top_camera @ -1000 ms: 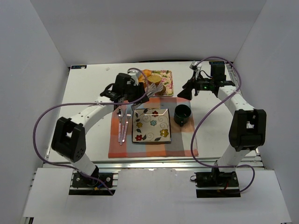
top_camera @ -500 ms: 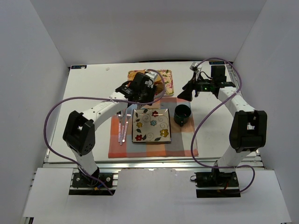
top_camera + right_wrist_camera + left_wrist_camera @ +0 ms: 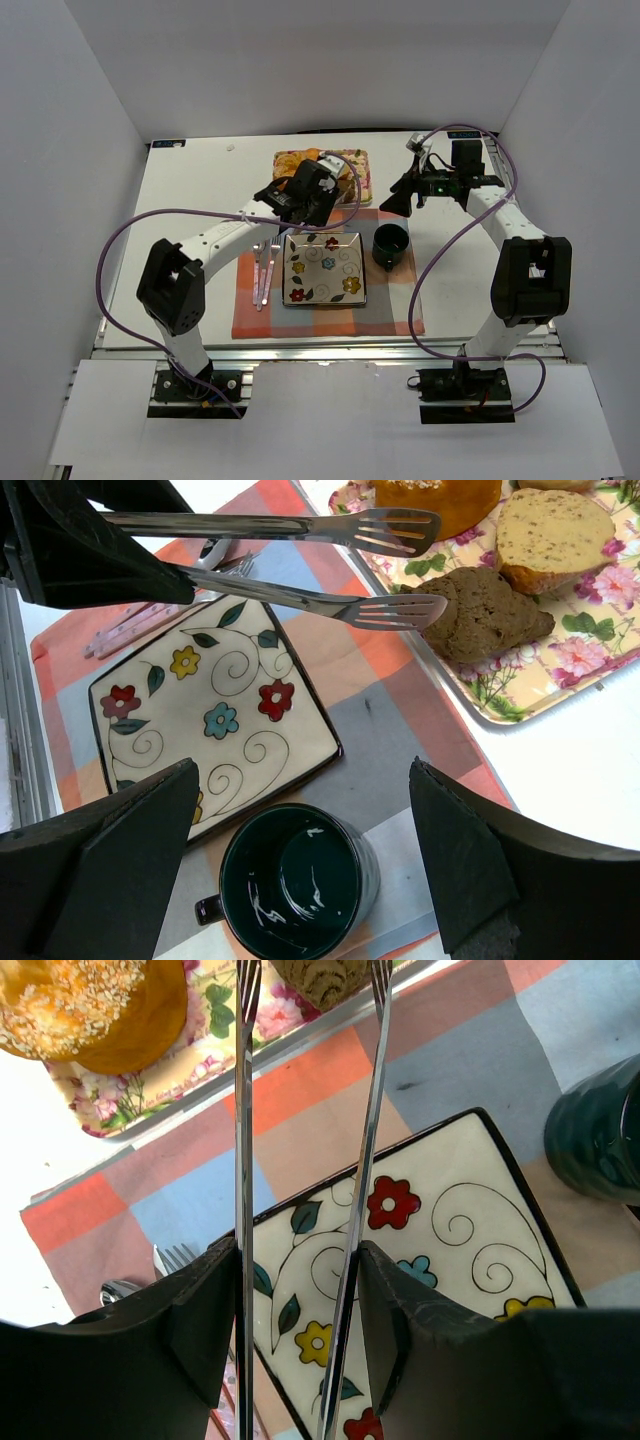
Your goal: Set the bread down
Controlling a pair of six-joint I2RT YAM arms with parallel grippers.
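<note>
The bread (image 3: 485, 610) is being carried by the floral tray (image 3: 560, 670) at the upper right of the right wrist view, beside a tan slice (image 3: 550, 530) and below a golden pastry (image 3: 95, 1010). Metal tongs (image 3: 240, 1160) are being gripped by the left gripper (image 3: 300, 1290), their tips spread, one at the bread's left edge; contact cannot be told. The right gripper (image 3: 397, 199) is being held wide apart above a dark mug (image 3: 295, 885). A flowered plate (image 3: 215, 695) is being supported by the checked placemat (image 3: 400, 720).
</note>
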